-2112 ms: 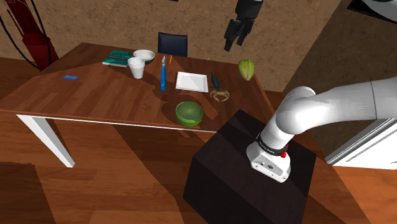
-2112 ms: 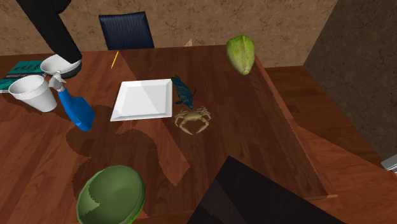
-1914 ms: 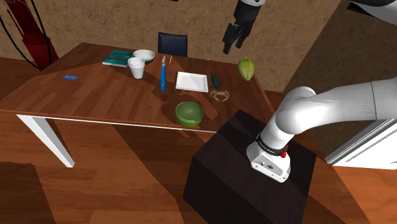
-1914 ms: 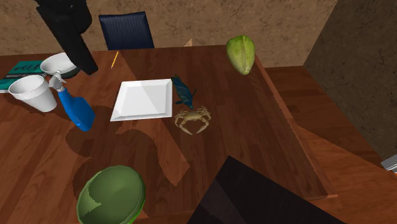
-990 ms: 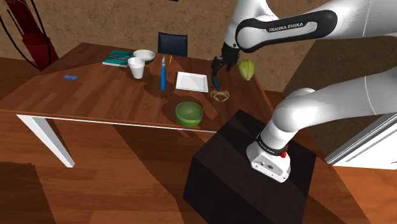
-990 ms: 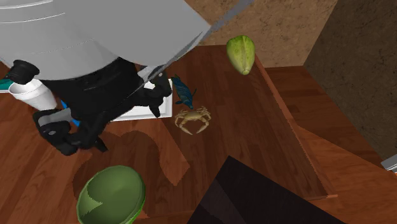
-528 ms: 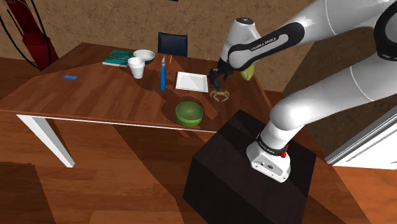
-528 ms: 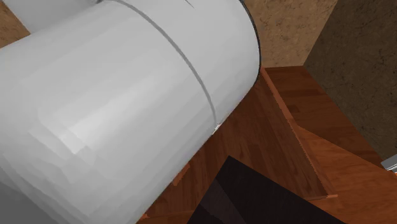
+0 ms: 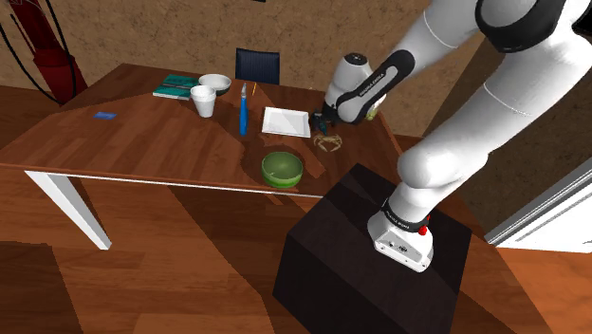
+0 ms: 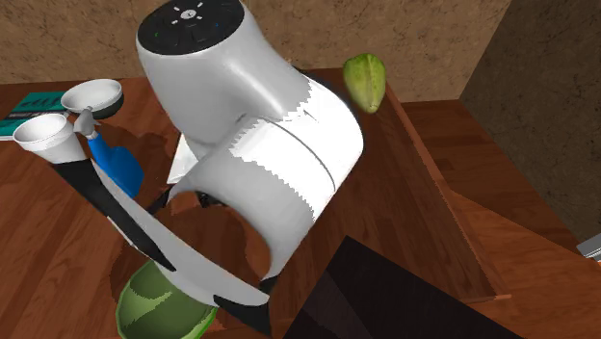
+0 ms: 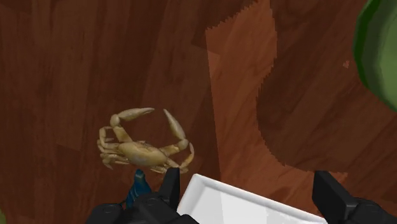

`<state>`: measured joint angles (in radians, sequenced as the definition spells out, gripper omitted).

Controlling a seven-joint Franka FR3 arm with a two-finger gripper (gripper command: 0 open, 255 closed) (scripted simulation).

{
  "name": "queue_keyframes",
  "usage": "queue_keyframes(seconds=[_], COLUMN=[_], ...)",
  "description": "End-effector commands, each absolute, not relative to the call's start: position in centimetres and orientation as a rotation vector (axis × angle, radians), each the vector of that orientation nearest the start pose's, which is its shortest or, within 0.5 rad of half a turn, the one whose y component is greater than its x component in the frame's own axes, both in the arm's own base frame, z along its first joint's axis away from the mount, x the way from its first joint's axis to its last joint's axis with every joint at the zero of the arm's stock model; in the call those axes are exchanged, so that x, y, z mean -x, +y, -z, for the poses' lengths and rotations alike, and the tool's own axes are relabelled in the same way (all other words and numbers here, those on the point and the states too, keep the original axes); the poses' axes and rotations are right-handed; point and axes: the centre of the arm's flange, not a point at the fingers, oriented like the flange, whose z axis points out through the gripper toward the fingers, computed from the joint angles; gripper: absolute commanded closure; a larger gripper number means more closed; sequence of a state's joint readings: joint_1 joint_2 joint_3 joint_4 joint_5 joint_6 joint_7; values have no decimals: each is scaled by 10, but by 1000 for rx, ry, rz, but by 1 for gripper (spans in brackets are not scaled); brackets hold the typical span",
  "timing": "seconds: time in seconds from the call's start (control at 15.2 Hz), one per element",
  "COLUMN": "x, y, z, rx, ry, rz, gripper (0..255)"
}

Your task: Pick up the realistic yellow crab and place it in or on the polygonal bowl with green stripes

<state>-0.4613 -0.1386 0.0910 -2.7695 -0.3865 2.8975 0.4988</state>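
There's the long brown wooden table [image 9: 142, 142], and the white arm [image 9: 455, 133] swings out over its far corner from the dark box stand [image 9: 351, 247]. In the second exterior view the arm's bulk hides the middle of the tabletop.

Near the table's front edge sits the green faceted bowl [image 9: 282, 168], striped in lighter and darker green and well apart from the hand. Behind it lies a square white plate [image 9: 286, 121].

Now the crab [image 11: 143, 149]: tan-yellow, flat on the wood just beside the plate, on the side toward the stand. Its broad shell runs roughly along the plate's edge, and both claws curl out away from the plate.

The black gripper [image 11: 248, 188] hangs low over the plate's edge. Its fingers [image 11: 170, 188] are spread wide with nothing between them. One tip is just beside the crab's back legs, and the crab lies outside the gap.
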Motion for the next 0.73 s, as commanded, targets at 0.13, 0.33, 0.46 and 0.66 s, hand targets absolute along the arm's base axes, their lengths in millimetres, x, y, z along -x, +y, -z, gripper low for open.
queue_keyframes(seconds=[0.13, 0.33, 0.46, 0.66], x=[-396, -403, -408, -414], y=[-152, -173, -187, -209], z=[-236, -204, -184, -153], rx=[3120, 3101, 3087, 3063], ry=[916, 996, 1049, 1129], rz=[482, 511, 531, 561], gripper=[0, 0, 0, 0])
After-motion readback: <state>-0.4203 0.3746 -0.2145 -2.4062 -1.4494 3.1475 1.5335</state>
